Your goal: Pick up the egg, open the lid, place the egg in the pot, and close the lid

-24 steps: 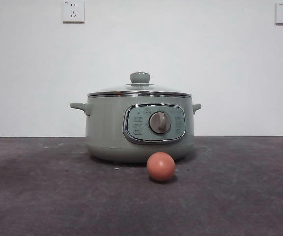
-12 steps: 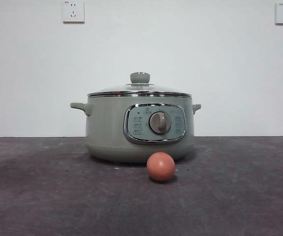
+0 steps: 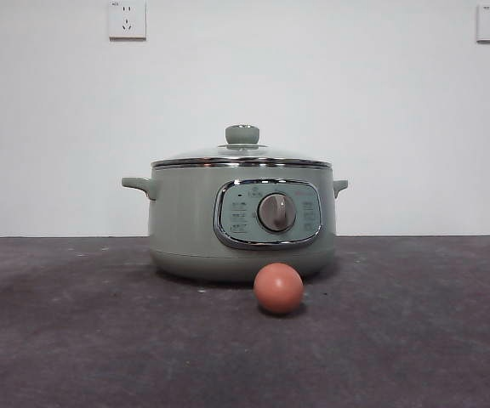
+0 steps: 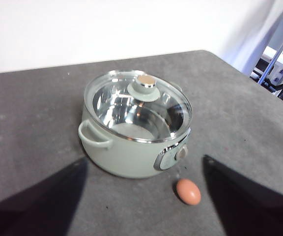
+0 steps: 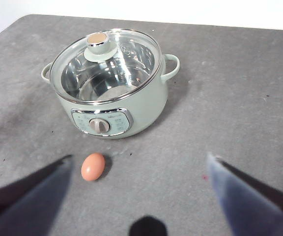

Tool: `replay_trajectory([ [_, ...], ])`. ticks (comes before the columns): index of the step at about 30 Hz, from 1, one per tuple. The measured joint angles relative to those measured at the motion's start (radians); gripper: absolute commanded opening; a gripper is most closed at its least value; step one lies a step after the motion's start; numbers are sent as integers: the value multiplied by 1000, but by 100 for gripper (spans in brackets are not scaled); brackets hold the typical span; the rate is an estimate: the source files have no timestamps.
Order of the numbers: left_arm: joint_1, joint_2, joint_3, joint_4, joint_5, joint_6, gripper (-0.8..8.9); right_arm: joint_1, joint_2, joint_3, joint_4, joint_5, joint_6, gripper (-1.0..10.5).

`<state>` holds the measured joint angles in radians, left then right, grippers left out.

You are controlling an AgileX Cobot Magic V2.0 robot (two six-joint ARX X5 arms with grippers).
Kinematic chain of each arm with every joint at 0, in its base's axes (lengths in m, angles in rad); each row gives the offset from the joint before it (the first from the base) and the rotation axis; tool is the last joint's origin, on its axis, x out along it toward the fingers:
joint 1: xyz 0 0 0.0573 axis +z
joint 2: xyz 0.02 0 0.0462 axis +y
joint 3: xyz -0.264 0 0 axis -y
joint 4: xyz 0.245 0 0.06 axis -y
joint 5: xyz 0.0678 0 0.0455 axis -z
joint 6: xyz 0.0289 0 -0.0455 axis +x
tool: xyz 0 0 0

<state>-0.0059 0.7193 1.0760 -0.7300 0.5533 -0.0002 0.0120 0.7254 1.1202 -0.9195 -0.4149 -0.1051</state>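
Nothing has changed: your egg [image 3: 278,288] still lies just near of the pot [image 3: 190,225], lid [image 3: 242,153] on; both grippers [image 4: 141,196] [image 5: 141,196] hover high, spread wide, so picking hasn't begun

Lid [image 3: 242,155] on pot [image 3: 190,223]; egg [image 3: 278,288] on table [image 3: 75,340], just before pot's dial [image 3: 276,212].
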Motion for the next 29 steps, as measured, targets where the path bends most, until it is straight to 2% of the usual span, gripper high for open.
replay_trajectory([
  [7, -14, 47, 42, -21, 1, 3, 674, 0, 3, 0, 0, -8, 3, 631],
  [12, -38, 90, 43, -21, 1, 3, 674, 1, 35, 0, 10, -68, 17, 629],
  [15, -47, 109, 43, -20, 0, 3, 674, 17, 68, 0, 41, -76, 31, 629],
  [22, -50, 125, 43, -14, 1, 3, 674, 146, 188, 2, 84, -64, 65, 628],
  [29, -50, 125, 43, -9, 1, 3, 674, 361, 378, 3, 186, 73, 111, 628],
])
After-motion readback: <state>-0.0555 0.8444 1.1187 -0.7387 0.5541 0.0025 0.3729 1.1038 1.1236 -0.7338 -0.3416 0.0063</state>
